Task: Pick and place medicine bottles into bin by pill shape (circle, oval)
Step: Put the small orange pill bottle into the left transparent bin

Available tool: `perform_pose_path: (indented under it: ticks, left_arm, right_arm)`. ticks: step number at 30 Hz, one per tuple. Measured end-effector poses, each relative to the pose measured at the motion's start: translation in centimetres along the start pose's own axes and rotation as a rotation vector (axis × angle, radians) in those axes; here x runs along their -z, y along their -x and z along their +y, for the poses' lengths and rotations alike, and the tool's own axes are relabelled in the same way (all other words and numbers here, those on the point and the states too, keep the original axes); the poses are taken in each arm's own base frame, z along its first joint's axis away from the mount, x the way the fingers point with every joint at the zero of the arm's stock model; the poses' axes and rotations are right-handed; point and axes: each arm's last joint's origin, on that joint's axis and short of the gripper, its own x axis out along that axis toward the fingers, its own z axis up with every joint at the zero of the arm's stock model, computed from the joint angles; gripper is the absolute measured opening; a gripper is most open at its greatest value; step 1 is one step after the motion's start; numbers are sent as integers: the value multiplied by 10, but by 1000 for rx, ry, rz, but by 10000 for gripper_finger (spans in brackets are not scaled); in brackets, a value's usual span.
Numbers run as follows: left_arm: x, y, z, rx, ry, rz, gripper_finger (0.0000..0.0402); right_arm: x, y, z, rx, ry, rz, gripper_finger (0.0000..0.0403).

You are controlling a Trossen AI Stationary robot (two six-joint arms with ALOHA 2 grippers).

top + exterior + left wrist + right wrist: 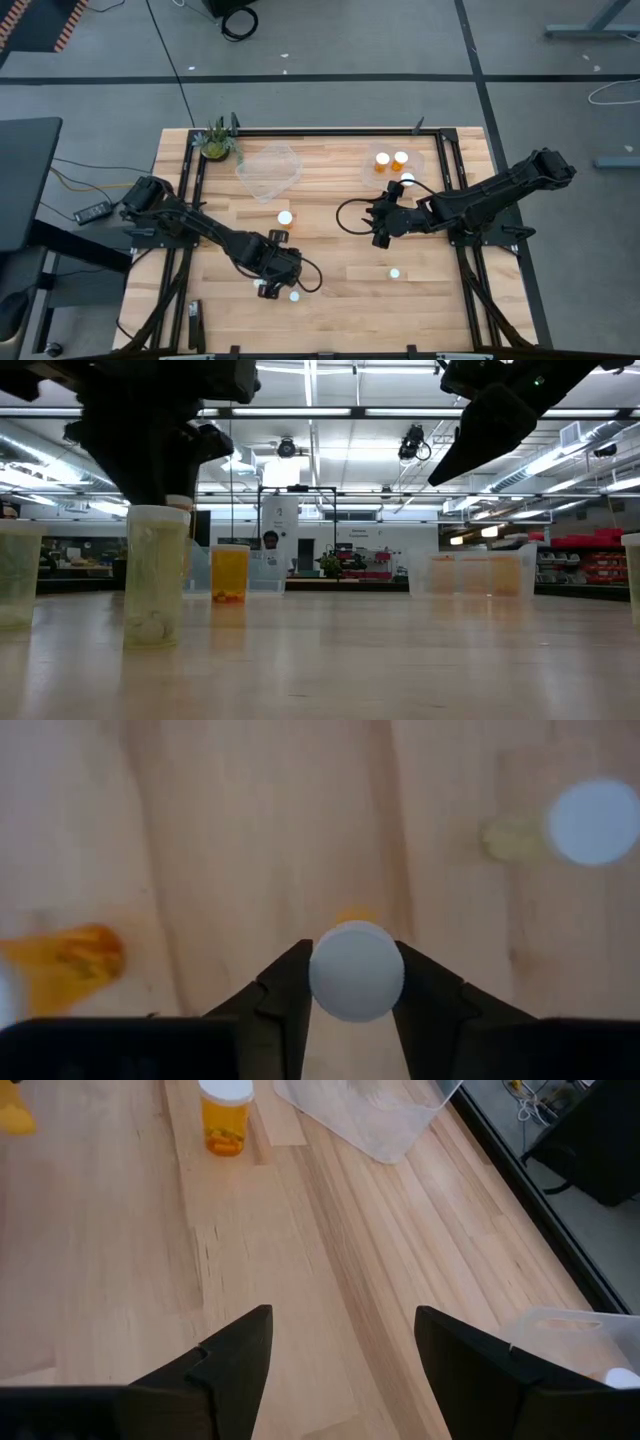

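Wooden surface (330,300) seen from above, with both dark arms reaching inward. The left end effector (356,982) is lowered near the front of the surface, its two fingers (283,992) pressed against either side of a white-capped medicine bottle (357,970), which is held up off the wood; from table height the same bottle (156,575) appears partly hidden behind a pale cylinder with pale pills at its bottom. A second capped bottle (590,822) stands just beside it, and a third, orange one (68,958) lies blurred at the other side. The right end effector (343,1342) hangs above bare wood near the middle of the surface, jaws spread wide and holding nothing. Ahead of it stands an orange bottle (225,1117) with a white cap, near a clear tub (365,1108). A further clear tub (396,165) at the far right of the surface contains at least two orange bottles (391,160). One more capped bottle (394,272) stands alone toward the front right. A small potted plant (216,140) sits at the far left corner.
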Motion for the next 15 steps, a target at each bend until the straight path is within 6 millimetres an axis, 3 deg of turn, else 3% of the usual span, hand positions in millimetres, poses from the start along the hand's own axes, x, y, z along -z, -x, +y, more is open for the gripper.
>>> perform_pose_path:
  ticks: [6,15]
  left_arm:
    - [-11,5,22,-28,-7,-3,125]
    - [-16,8,71,-68,36,-23,122]
  right_arm:
    - [0,0,0,0,-1,0,252]
    - [0,0,0,0,1,0,252]
